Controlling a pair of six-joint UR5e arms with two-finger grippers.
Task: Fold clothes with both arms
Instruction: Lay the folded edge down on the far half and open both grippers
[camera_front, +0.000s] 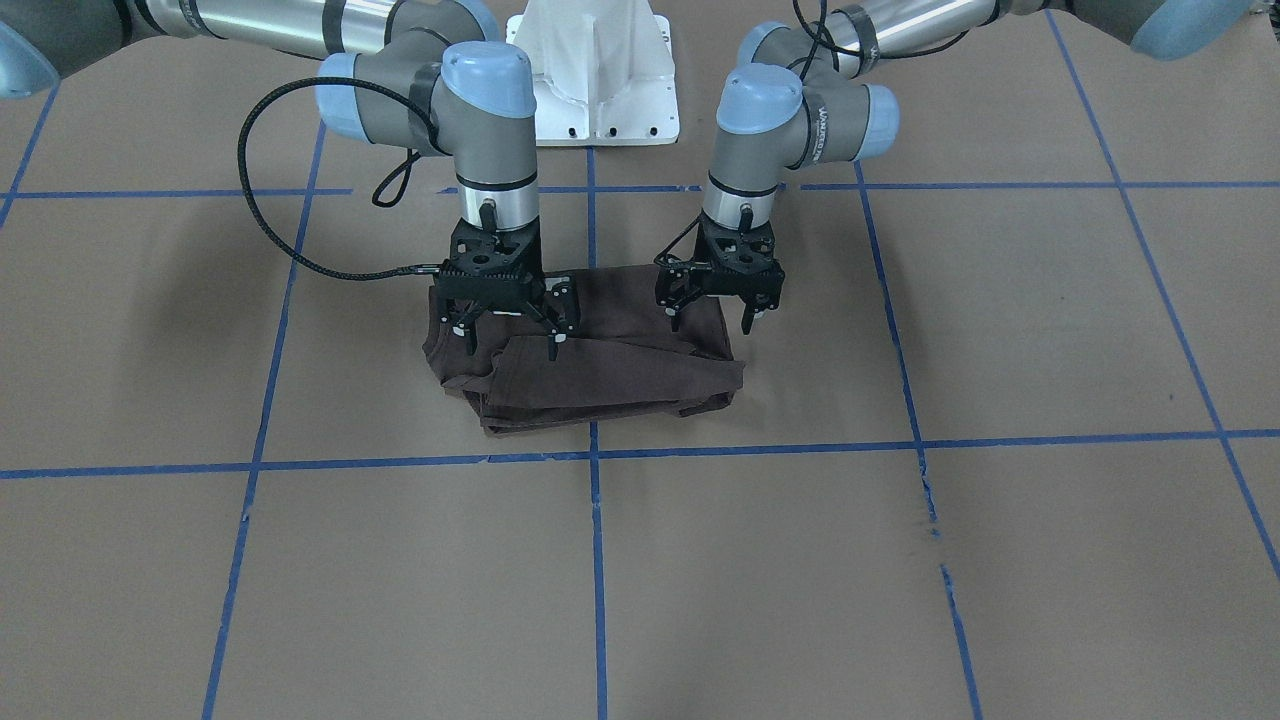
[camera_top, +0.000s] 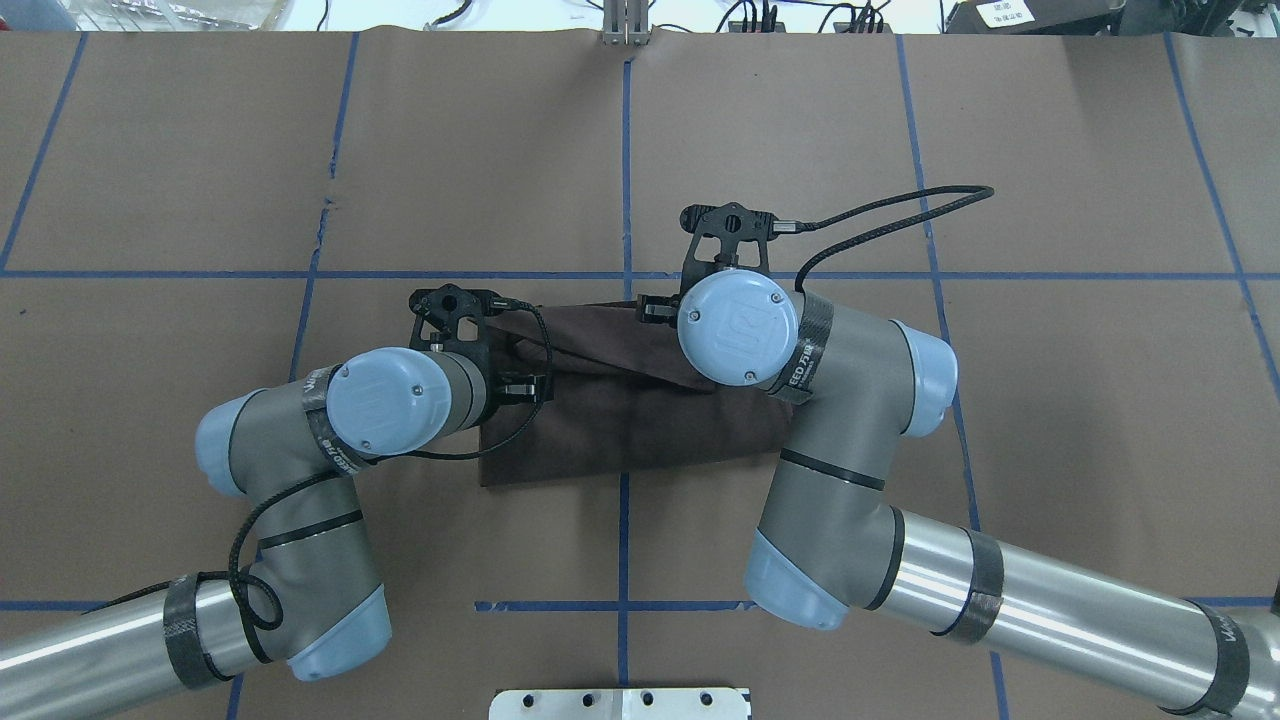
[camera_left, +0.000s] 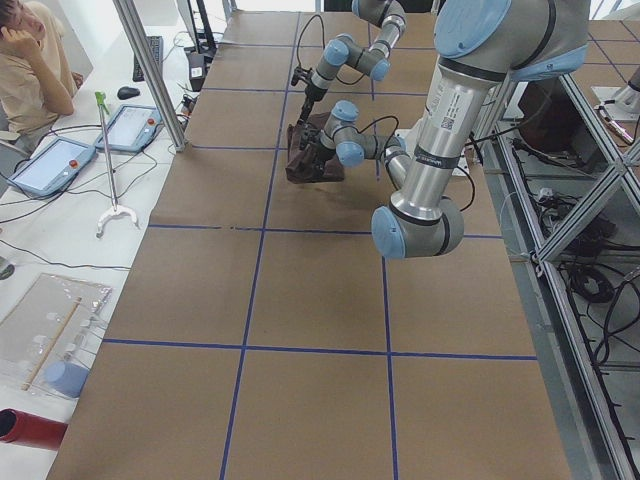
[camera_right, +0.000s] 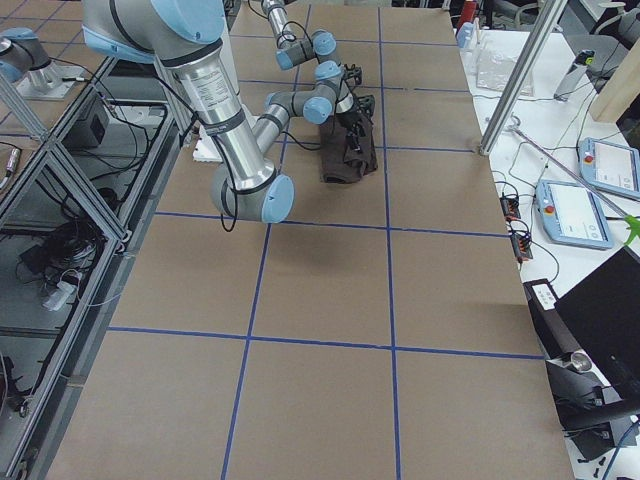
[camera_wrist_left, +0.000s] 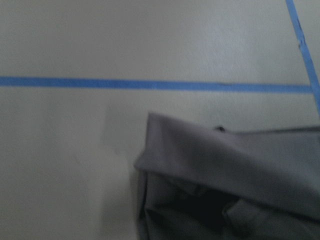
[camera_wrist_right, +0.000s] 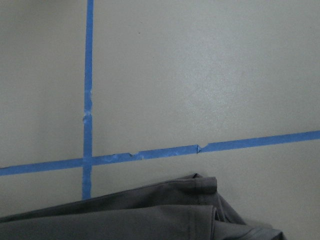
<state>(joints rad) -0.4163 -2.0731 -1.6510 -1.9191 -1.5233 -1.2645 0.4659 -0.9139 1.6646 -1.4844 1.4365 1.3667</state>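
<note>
The clothes, a dark brown T-shirt (camera_front: 610, 375), lie folded into a thick rectangle on the brown table, also seen in the overhead view as the shirt (camera_top: 620, 420). In the front-facing view my left gripper (camera_front: 711, 318) hangs open just over the shirt's end on that view's right, with nothing between its fingers. My right gripper (camera_front: 509, 340) is open too, its fingertips low over the shirt's other end near a raised fold. Both wrist views show only a shirt edge (camera_wrist_left: 225, 180) (camera_wrist_right: 150, 215) and no fingers. From overhead the wrists partly hide both grippers.
Blue tape lines (camera_front: 596, 560) divide the table into squares. The white pedestal base (camera_front: 600, 90) stands at the robot's side. A seated person (camera_left: 25, 70) and tablets (camera_left: 50, 165) are beyond the table's far edge.
</note>
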